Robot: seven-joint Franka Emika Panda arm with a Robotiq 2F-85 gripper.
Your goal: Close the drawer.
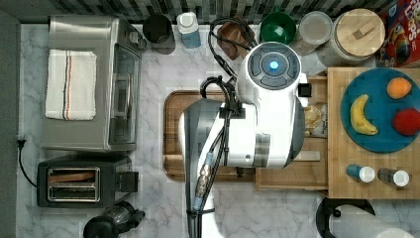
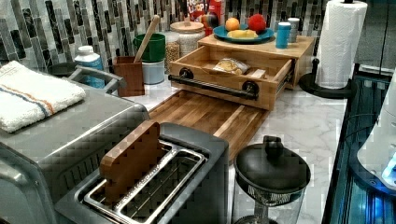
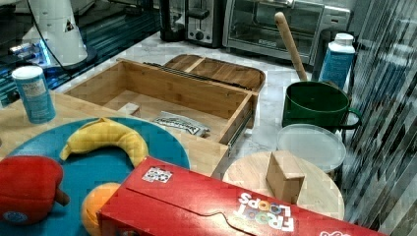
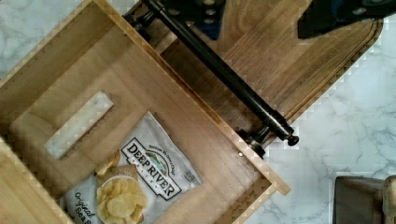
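Observation:
The drawer (image 1: 292, 176) (image 2: 210, 79) (image 3: 167, 88) (image 4: 140, 79) is a light-wood box, pulled well out from under the wood top (image 1: 341, 163) that bears the blue plate. A dark bar handle (image 4: 224, 74) (image 2: 215, 87) runs along its front. Inside lie a chip bag (image 4: 149, 172) (image 3: 179, 124) and a small pale block (image 4: 79, 123). My gripper (image 4: 271, 16) hangs open above the brown tray (image 4: 289, 60), just past the drawer's front. One dark finger (image 4: 336, 16) stands apart from the bar and the other is close by it. In the top view my arm (image 1: 257, 124) covers much of the drawer.
The brown tray (image 1: 171, 134) (image 2: 205, 114) lies on the marble right in front of the drawer. A toaster (image 1: 79, 184) and a toaster oven (image 1: 84, 79) stand at the top view's left. A paper towel roll (image 2: 343, 42) and a green mug (image 3: 314, 103) flank the cabinet.

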